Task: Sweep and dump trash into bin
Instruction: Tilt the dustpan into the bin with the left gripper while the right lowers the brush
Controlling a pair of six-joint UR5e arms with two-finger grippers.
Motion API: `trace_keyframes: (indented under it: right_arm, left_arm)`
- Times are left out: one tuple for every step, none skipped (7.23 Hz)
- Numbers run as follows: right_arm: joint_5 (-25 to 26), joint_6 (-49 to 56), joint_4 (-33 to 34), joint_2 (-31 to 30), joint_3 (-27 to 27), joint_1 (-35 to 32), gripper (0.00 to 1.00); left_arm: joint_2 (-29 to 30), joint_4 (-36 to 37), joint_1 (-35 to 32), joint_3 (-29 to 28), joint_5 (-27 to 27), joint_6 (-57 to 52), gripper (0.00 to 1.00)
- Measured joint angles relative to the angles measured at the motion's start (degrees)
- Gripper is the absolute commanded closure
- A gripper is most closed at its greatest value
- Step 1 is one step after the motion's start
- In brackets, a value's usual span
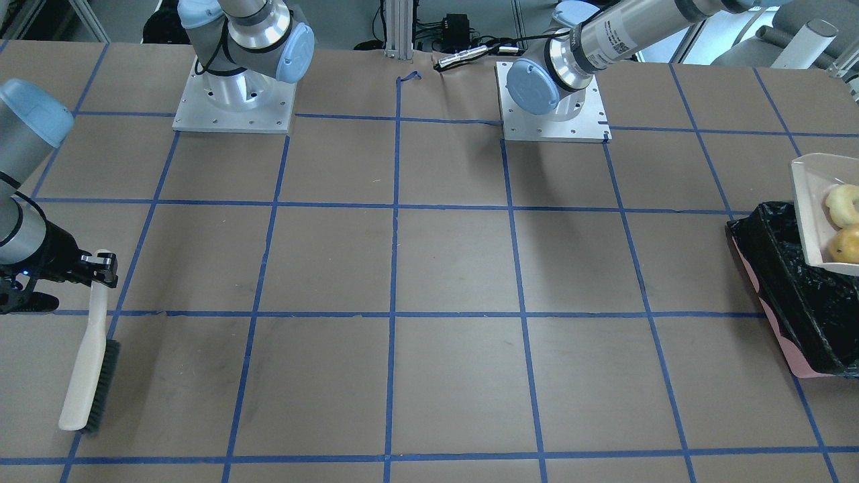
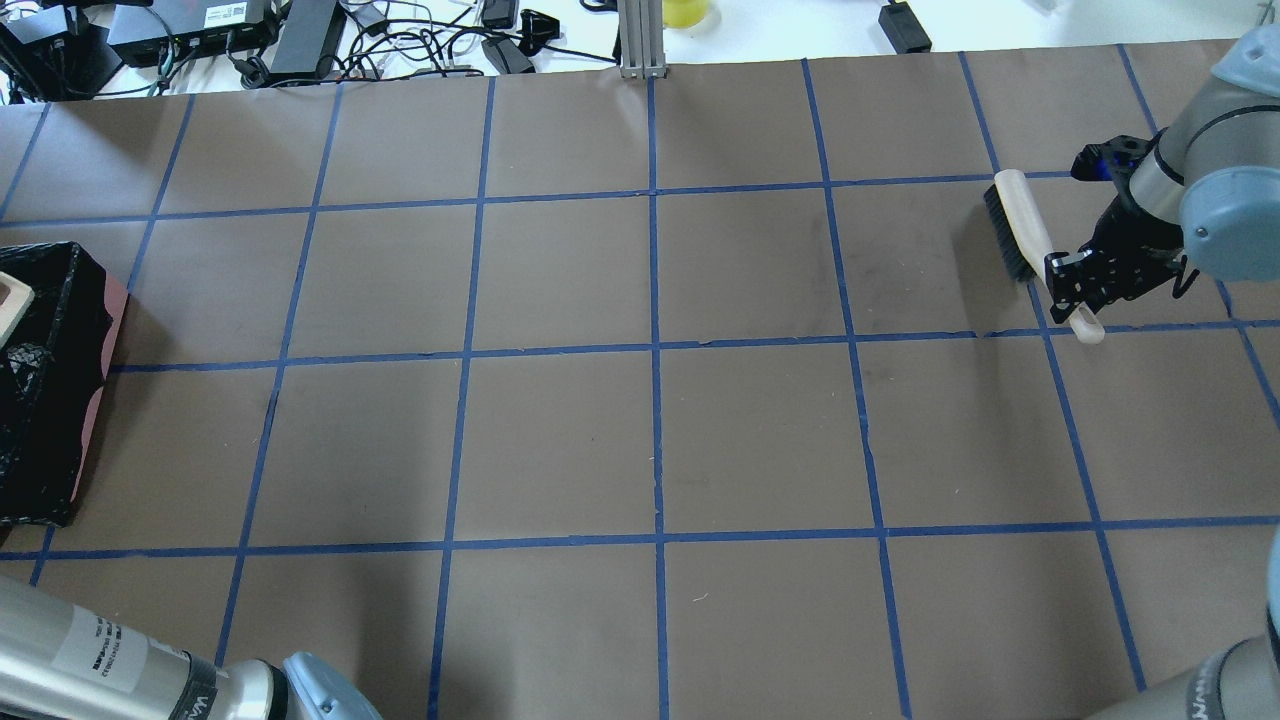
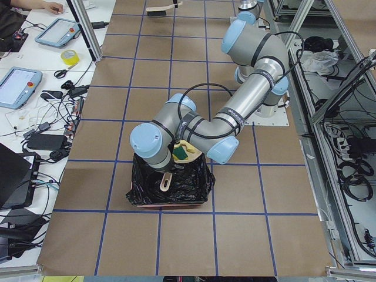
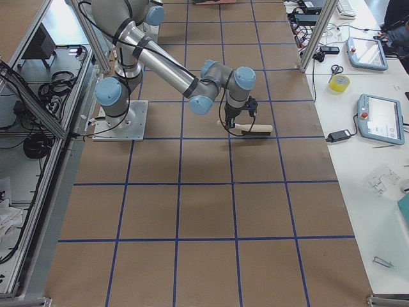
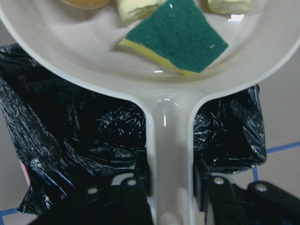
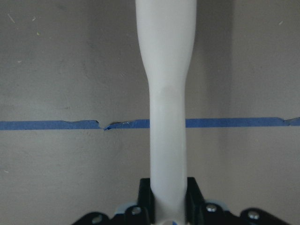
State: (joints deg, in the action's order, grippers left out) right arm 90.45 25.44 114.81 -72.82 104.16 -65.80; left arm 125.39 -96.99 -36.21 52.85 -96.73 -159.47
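Observation:
My left gripper (image 5: 171, 183) is shut on the handle of the beige dustpan (image 5: 93, 70) and holds it over the bin (image 5: 70, 140). The bin is a pink box lined with a black bag (image 1: 792, 295), at the table's end (image 2: 45, 400). In the pan lie the green-and-yellow sponge piece (image 5: 178, 37), the cream crescent piece (image 1: 843, 204) and the yellow-orange lump (image 1: 847, 244). My right gripper (image 2: 1075, 290) is shut on the handle of a cream brush (image 2: 1020, 225) with black bristles, far from the bin at the other end of the table (image 1: 90, 362).
The two arm bases (image 1: 235, 100) (image 1: 553, 107) stand on plates at the robot's side. Cables and electronics (image 2: 300, 40) lie beyond the table's far edge. Tablets and a tape roll (image 3: 69, 57) sit on a side bench.

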Motion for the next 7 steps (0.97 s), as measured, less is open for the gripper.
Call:
trace_keyframes:
  right_arm:
    - [-0.09,1.03,0.33,0.11,0.17,0.06,1.0]
    - [0.12,1.47,0.54,0.23,0.22,0.1,1.0]
    - [0.44,1.49,0.6,0.27,0.24,0.12,1.0]
    - [0.63,1.43,0.6,0.33,0.25,0.14,1.0]
    - [0.67,1.36,0.57,0.36,0.25,0.14,0.81]
    - [0.67,1.38,0.55,0.46,0.25,0.14,0.68]
    - [0.65,1.44,0.57,0.6,0.24,0.14,0.39]
  left_arm:
    - [0.68,2.9,0.33,-0.54,-1.46,-3.29,1.0]
    - [1.5,6.88,0.69,-0.5,-2.36,-6.26,1.0]
    - [2.22,10.0,0.91,-0.34,-2.86,-8.02,1.0]
    - [2.74,12.1,1.0,-0.21,-3.04,-9.14,1.0]
    - [3.0,14.08,0.92,-0.2,-3.09,-10.54,1.0]
    - [3.06,16.5,0.65,-0.15,-3.09,-12.44,1.0]
    - [3.08,18.64,0.37,0.1,-2.95,-14.36,1.0]
